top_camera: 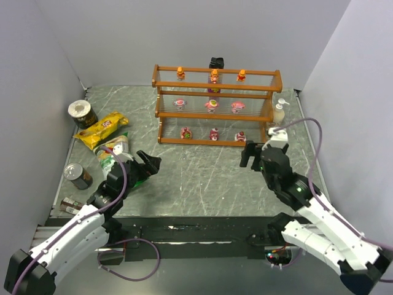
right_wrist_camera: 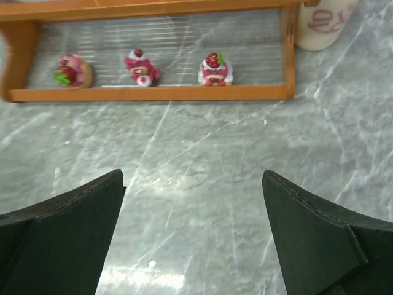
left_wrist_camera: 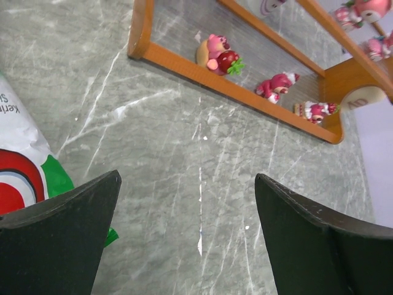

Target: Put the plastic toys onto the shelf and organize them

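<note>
The shelf (top_camera: pixel 215 86) stands at the back of the table with toys on all three tiers. Three orange toys (top_camera: pixel 214 75) stand on the top tier, three pink ones (top_camera: pixel 211 105) on the middle tier and three pink ones (top_camera: pixel 214 134) on the bottom tier. The bottom-tier toys also show in the left wrist view (left_wrist_camera: pixel 218 54) and the right wrist view (right_wrist_camera: pixel 214 69). My left gripper (top_camera: pixel 149 164) is open and empty over the table, left of the shelf front. My right gripper (top_camera: pixel 250 153) is open and empty, just in front of the shelf's right end.
A chip bag and a green-and-white bag (top_camera: pixel 115 153) lie at the left. Cans (top_camera: pixel 82 113) stand at the left, another can (top_camera: pixel 77 176) nearer. A white pump bottle (top_camera: pixel 279 114) stands at the shelf's right end. A black object (top_camera: pixel 216 62) sits behind the shelf.
</note>
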Robot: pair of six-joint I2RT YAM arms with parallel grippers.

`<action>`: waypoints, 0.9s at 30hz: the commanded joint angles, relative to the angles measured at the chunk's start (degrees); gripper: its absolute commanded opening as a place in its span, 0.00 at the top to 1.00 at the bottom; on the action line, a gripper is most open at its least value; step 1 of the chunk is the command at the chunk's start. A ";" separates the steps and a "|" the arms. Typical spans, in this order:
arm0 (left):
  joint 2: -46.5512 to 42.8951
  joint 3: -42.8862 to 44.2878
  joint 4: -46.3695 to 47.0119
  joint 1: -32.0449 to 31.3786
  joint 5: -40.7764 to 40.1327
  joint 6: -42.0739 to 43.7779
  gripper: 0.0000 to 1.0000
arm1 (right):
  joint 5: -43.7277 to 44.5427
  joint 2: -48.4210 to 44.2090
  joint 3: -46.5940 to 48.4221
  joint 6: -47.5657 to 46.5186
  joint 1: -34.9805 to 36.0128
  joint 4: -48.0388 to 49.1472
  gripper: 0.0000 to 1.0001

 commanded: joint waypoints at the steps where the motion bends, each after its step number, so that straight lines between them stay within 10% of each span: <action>1: -2.47 1.33 3.16 -0.11 0.79 1.48 0.04 | -3.74 -7.03 -1.80 3.93 -0.16 -5.19 0.00; 27: -2.47 1.07 3.25 -0.11 -0.96 0.25 0.04 | -6.03 -17.85 -5.84 4.28 -0.08 -9.32 0.00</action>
